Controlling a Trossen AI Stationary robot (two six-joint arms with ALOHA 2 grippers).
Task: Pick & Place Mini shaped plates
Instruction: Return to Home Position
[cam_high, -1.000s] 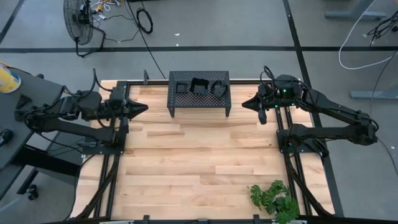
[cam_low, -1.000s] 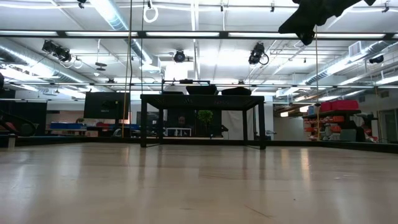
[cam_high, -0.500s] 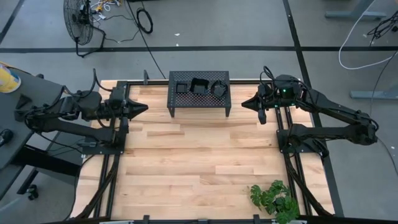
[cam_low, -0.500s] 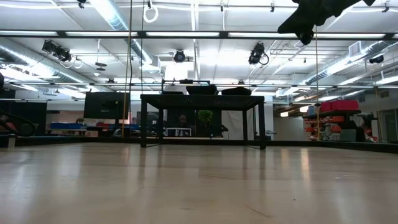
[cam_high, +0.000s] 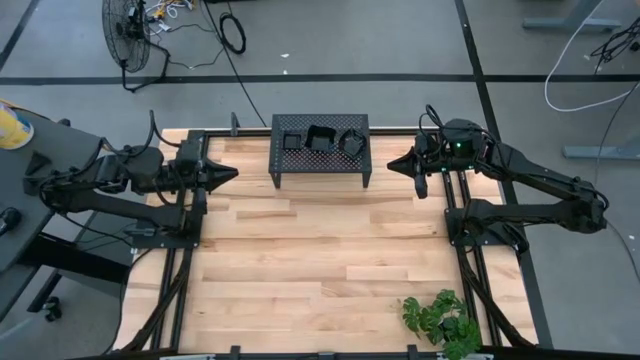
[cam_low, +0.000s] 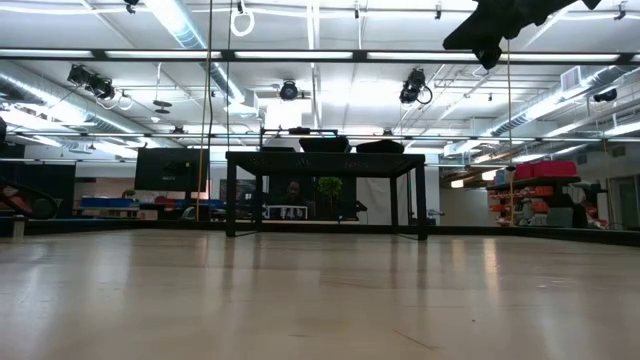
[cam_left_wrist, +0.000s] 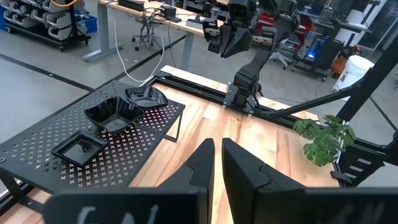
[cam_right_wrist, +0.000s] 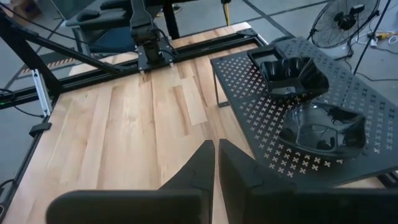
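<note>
The plant (cam_high: 440, 318) stands at the table's near edge, its lower leaves cut off by the frame. The table (cam_high: 300, 250), pale wood planks, lies bare through its middle.

Farther back, the left gripper (cam_high: 232, 172) and the right gripper (cam_high: 393, 166) are held over the table's two sides. Their tips point inward toward each other. Each has its fingers pressed together on nothing. The low view catches only the right gripper's tip, clipped by the upper edge.

Between them, at the far edge, is the stand (cam_high: 320, 165). On its top sit the square plate (cam_high: 292, 141), the wavy plate (cam_high: 322, 136) and the leaf plate (cam_high: 352, 142). How many are stacked in each spot cannot be told. In the right wrist view the wavy plate partly hides the square plate.

Beyond lie grey floor (cam_high: 400, 50), cables (cam_high: 232, 32) and a fan (cam_high: 125, 30).
</note>
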